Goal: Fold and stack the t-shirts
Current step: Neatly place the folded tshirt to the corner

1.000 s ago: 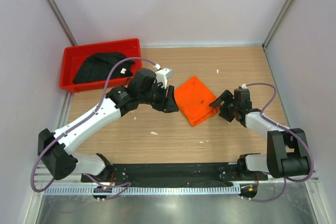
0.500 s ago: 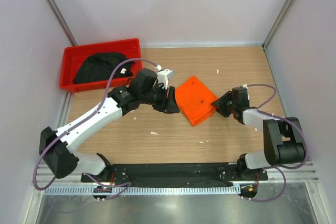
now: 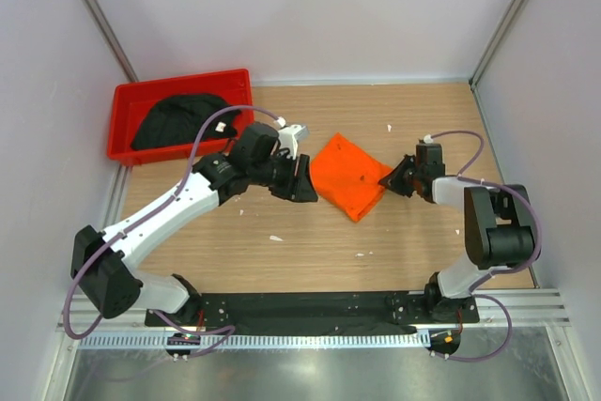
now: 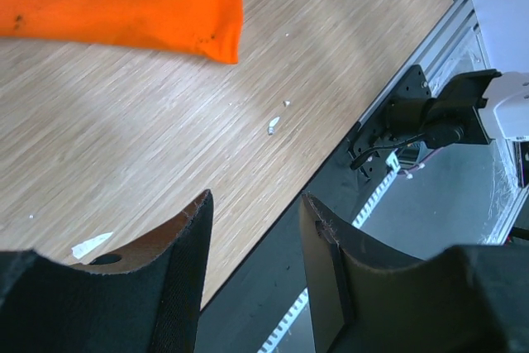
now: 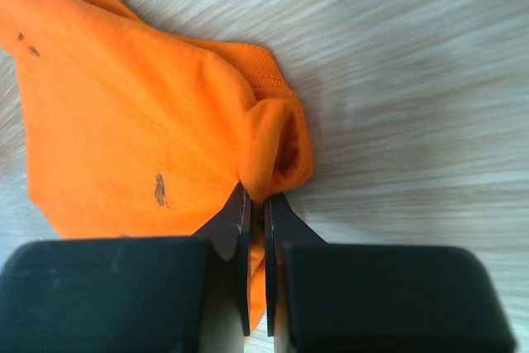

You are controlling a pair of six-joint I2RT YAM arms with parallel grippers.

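Observation:
The folded orange t-shirt [image 3: 348, 174] lies in the middle of the wooden table; in the right wrist view the orange t-shirt [image 5: 132, 105] fills the left half. My right gripper [image 3: 389, 180] [image 5: 257, 204] is shut on a pinched fold at the shirt's right edge. My left gripper [image 3: 302, 180] [image 4: 252, 233] hovers just left of the shirt, open, with nothing between its fingers. The orange t-shirt's corner [image 4: 149, 2] shows at the top of the left wrist view. The black t-shirt [image 3: 178, 119] lies bunched in the red bin.
The red plastic bin [image 3: 127, 105] stands at the table's back left. Small white scraps [image 3: 275, 238] dot the wood. Grey walls close in on both sides, and the arm bases on a black rail [image 3: 310, 307] line the near edge.
My right gripper has moved up to the shirt's right edge and shut on a fold of it. The shirt has shifted slightly. The left arm has barely moved.

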